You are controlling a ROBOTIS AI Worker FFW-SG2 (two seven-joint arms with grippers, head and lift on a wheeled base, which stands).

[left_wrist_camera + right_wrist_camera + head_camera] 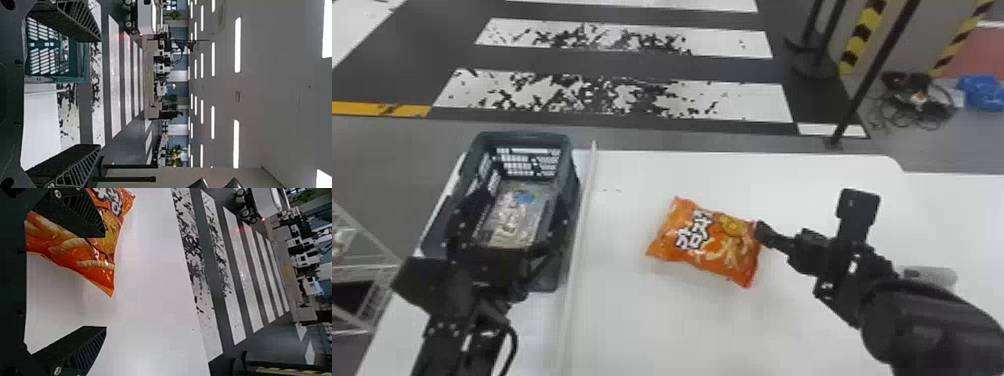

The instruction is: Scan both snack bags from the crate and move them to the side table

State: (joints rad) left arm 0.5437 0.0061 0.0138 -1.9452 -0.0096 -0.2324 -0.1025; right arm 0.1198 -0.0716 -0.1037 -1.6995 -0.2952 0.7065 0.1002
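1. Far left: white wire rack [367, 267] on the floor, just beside the desk [637, 325].
2. Crate [519, 136], dark green, slatted, sits upright on the desk's left part. Shiny clear-silver stuff with a blue patch [524, 198] lies inside; can't tell if that's a snack bag.
3. My left claw [516, 217] is at the crate, 2 fingers wide apart with the crate's inside showing between them in the head view. Nothing held.
4. Pale ridge [582, 225] runs along the desk, between crate and orange snack bag.
5. Orange snack bag [707, 242]: 1 of them, flat on the desk, printed face up, right of the ridge. Slightly skewed.
6. My right claw [812, 217] is at the bag's right end, spread wide, gripping nothing. 1 finger is right at the bag's edge, the other well apart from it. Can't tell if that finger touches.
7. Pale grey rounded object [932, 275] on the desk, partly hidden by my right arm.
8. Behind, right: black pole [874, 70], cable heap [912, 102], blue bundle [982, 92], all on the floor.
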